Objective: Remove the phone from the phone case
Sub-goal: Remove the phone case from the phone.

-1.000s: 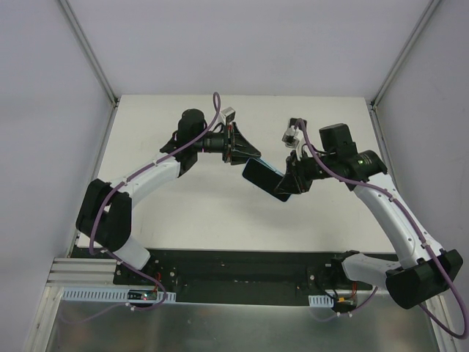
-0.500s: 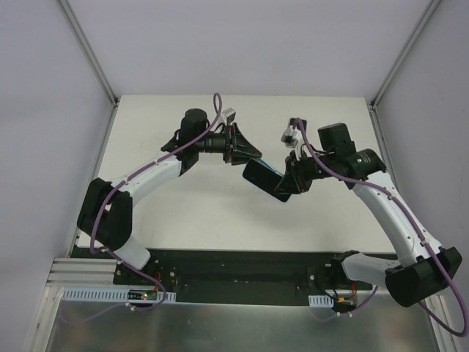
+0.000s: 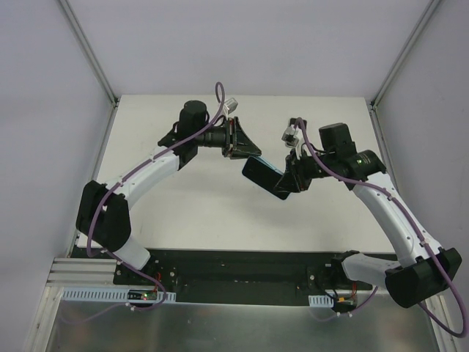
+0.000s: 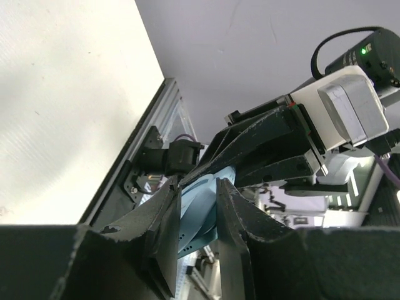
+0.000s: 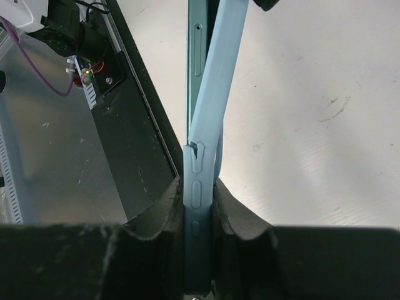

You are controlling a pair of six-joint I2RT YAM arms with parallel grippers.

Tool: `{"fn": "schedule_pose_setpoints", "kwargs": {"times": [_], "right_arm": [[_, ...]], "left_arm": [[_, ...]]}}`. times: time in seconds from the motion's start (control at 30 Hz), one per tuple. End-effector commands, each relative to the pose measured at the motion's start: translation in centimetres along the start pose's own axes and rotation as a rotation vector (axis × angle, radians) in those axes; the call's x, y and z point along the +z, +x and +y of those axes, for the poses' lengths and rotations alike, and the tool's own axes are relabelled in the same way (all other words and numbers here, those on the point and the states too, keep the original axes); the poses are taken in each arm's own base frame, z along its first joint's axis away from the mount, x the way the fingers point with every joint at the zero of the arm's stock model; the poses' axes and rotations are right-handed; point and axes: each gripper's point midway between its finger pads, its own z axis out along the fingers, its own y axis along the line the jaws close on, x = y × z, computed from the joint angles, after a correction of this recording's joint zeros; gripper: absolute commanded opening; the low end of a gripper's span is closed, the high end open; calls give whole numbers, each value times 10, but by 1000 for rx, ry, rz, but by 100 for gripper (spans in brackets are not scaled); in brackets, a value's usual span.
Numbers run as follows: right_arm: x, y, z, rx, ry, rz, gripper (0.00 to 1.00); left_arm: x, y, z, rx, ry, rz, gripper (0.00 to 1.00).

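Only the right wrist view shows case (image 5: 220, 75) parted from phone (image 5: 195, 62).

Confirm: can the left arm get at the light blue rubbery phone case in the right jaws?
Likely yes: the left jaws look closed on the free end of the light blue rubbery phone case, opposite the right jaws in mid-air, nothing between them.

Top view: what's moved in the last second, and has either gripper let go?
The left arm edged slightly toward the far wall. Neither let go: left gripper and right gripper stay shut on the phone case, held in the air, barely shifted.
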Motion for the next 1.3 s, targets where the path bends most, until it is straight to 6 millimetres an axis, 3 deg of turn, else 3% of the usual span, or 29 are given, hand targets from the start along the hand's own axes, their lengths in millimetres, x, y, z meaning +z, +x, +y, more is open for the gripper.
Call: {"fn": "schedule_pose_setpoints", "kwargs": {"times": [0.0,0.23,0.4,0.57,0.8,0.9,1.1,1.27], "right_arm": [[-14,-60,28,-275,-111,-248,0],[-8,-51,24,-235,-127,-236,0],[-7,-46,22,-219,-130,-231,0],[-8,-44,21,-200,-136,-235,0],[-11,-44,19,-162,-158,-261,0],[-15,-50,26,-121,-222,-275,0],[-18,-60,38,-61,-346,-282,0],[-18,-62,37,-38,-369,-292,0]], "left_arm": [[-5,10,-8,125,-7,41,29],[-25,-4,-27,204,28,18,71],[-40,-9,-41,291,67,34,87],[-54,1,-51,388,120,98,99],[-75,26,-59,607,144,129,99],[-81,38,-50,700,134,137,98],[-81,43,-33,787,119,146,78],[-72,44,-33,815,137,171,66]]}}
